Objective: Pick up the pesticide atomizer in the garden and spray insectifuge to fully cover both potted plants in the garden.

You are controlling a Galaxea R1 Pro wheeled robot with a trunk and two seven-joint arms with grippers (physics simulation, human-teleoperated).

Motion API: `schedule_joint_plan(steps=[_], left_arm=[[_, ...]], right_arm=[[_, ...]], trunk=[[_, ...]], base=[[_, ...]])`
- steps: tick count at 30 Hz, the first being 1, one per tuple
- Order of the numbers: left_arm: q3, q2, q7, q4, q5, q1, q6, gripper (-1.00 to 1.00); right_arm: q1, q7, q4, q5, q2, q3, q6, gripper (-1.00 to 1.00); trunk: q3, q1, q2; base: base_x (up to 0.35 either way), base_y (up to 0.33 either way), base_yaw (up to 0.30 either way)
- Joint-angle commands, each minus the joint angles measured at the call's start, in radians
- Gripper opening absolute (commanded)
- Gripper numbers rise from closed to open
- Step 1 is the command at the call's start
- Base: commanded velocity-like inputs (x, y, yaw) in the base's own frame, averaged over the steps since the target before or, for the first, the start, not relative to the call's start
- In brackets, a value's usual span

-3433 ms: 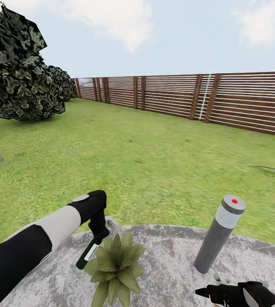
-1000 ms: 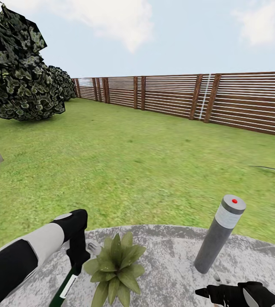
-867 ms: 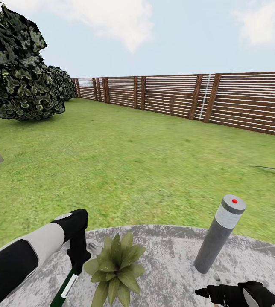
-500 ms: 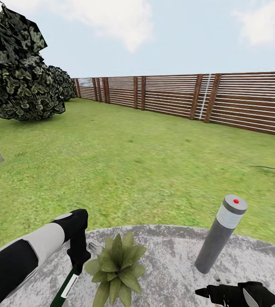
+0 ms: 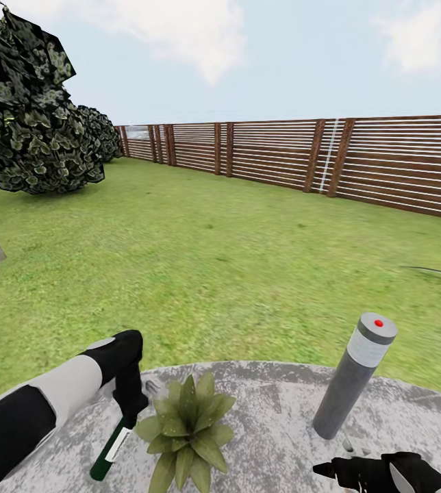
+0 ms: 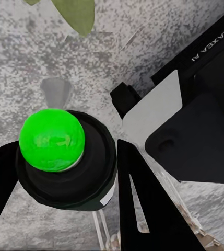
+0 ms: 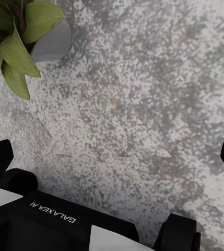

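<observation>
The pick-up part of the task is looking done: in the lower left of the head view the left gripper [image 5: 133, 408] is clasping the pesticide atomizer [image 5: 113, 448], a slim dark green bottle with a white label band, which is hanging tilted down toward the bottom edge of the frame over the grey paved patio [image 5: 275, 418]. The left wrist view is looking along the fingers [image 6: 143, 209] at the bottle's black cap and bright green button [image 6: 51, 139], sitting between the two black jaws, so the jaws are closing around the bottle. Just to the right of it in the head view, low in the middle of the frame, one potted plant [image 5: 185, 423] is standing as a rosette of olive-green leaves, near the bottle but not touching it. A grey bollard lamp [image 5: 354, 385] is leaning at the lower right, and the right gripper [image 5: 324, 470] is idling at the bottom right corner; its fingers are reaching toward opposite edges of the right wrist view with bare paving between them, so its jaws are spread wide and carrying nothing. No mist or wet sheen is showing on the leaves, so whether this plant is covered cannot be told, and a second plant is waiting to be found and sprayed.
</observation>
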Motion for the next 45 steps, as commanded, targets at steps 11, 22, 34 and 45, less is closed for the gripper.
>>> schedule_joint_plan(steps=[11, 22, 34, 45], left_arm=[[0.006, 0.074, -0.003, -0.007, -0.009, 0.0, 0.009, -1.0], [0.07, 0.068, 0.019, -0.072, -0.009, 0.0, 0.009, -1.0], [0.13, 0.068, 0.041, -0.102, -0.013, 0.028, 0.009, -1.0], [0.128, 0.068, 0.042, -0.102, -0.016, 0.102, 0.009, -1.0]], right_arm=[[0.0, 0.003, -0.002, 0.002, 0.0, -0.008, 0.01, 1.0], [0.0, 0.003, -0.001, 0.002, 0.0, -0.008, 0.01, 1.0], [0.0, 0.003, -0.001, 0.002, 0.0, -0.008, 0.01, 1.0], [0.0, 0.003, -0.001, 0.002, 0.0, -0.008, 0.01, 1.0]], trunk=[[-0.001, 0.0, 0.0], [-0.001, 0.0, 0.0], [-0.001, 0.0, 0.0], [-0.001, 0.0, 0.0]], base=[[0.0, 0.0, 0.0], [0.0, 0.0, 0.0], [0.0, 0.0, 0.0], [0.0, 0.0, 0.0]])
